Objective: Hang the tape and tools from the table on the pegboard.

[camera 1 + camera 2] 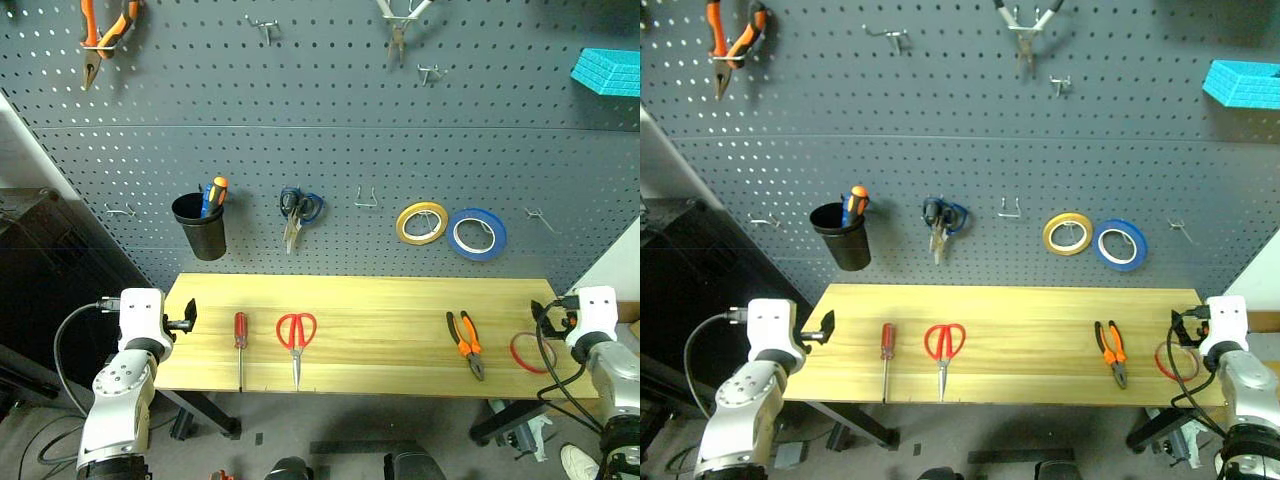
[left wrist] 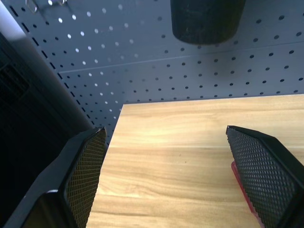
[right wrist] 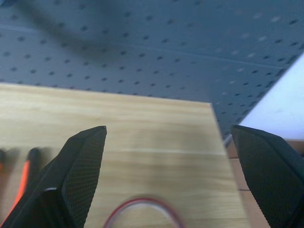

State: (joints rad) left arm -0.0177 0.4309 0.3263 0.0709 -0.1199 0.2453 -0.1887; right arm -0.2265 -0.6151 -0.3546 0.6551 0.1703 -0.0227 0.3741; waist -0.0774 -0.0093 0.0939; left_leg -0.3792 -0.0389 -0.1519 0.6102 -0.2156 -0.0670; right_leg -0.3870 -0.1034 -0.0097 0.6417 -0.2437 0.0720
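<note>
Tape (image 1: 531,352): thin red ring lying flat on the counter near its right end, just beside the right gripper and to the right of the pliers.
Screwdriver (image 1: 240,338): red-handled, lying on the counter toward the left, handle pointing at the pegboard, shaft reaching to the front edge.
Scissors (image 1: 296,340): red-handled, lying just right of the screwdriver, apart from it, handles toward the pegboard and blades pointing at the front edge.
Pliers (image 1: 465,343): orange-and-black handles, lying on the right part of the counter, nose pointing toward the front edge and slightly right.
Counter (image 1: 380,310): long light wood top standing against the pegboard, carrying all four task items.
Pegboard (image 1: 330,150): dark grey panel with rows of holes, rising behind the counter; several metal hooks hanging bare, one (image 1: 366,197) between the blue scissors and the yellow roll.
Left gripper (image 1: 188,319): hovering at the counter's left end, jaws standing wide apart, holding nothing; the screwdriver's red handle is showing beside one finger in the left wrist view.
Right gripper (image 1: 541,318): hovering at the counter's right end by the tape, jaws standing wide apart, holding nothing.
Already on the pegboard: black cup (image 1: 200,226) holding an orange-and-blue screwdriver (image 1: 214,194), blue scissors (image 1: 298,211), yellow roll (image 1: 421,222), blue roll (image 1: 476,233), orange pliers (image 1: 104,35) at upper left.
</note>
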